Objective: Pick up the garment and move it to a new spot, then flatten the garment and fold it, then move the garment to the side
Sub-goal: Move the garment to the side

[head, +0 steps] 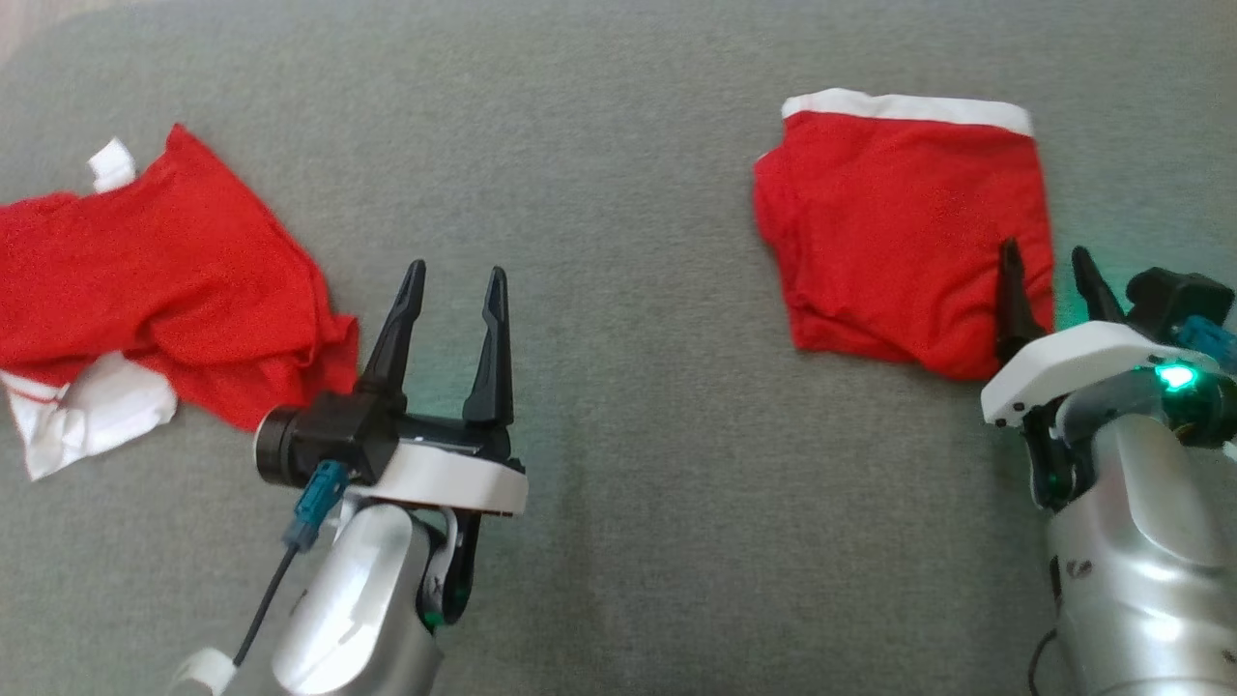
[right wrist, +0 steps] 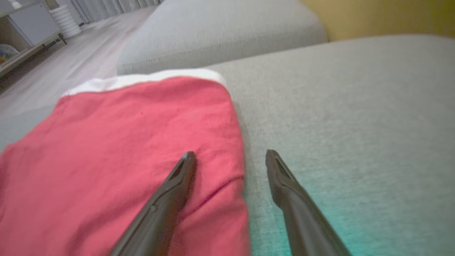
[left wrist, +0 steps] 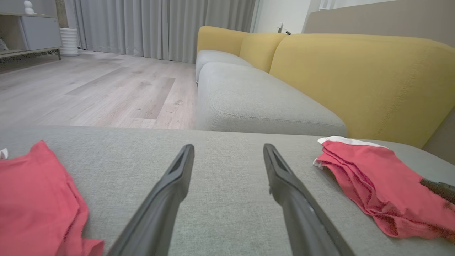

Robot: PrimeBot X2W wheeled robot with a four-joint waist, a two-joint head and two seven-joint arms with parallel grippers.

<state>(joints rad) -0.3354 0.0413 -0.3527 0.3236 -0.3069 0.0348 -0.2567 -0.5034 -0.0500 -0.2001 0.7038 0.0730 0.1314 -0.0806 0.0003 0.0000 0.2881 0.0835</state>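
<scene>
So the folded red garment (head: 899,232) is lying flat toward the far right of the grey sofa seat (head: 618,406), roughly a square, with a white band running along its far edge. From the left wrist view you can see a few stacked layers at its left edge. The right gripper (head: 1046,249) is at the garment's near right corner with its fingers spread apart and nothing between them. One finger is over the red fabric and the other over bare seat, so it straddles the garment's right edge. Can't tell if that finger is actually pressing on the cloth, since the right wrist view is kinda soft and has a green glow on the cushion. Over at the left edge of the seat there's a crumpled red garment (head: 164,280), all rumpled, with white bits poking out at its far and near sides. It's cut off by the frame, so no idea what kind of clothing it is. The left gripper (head: 457,268) sits just beside it over bare seat, fingers wide apart, empty. Behind are the yellow backrest (left wrist: 355,81) and the wood floor (left wrist: 89,89).
</scene>
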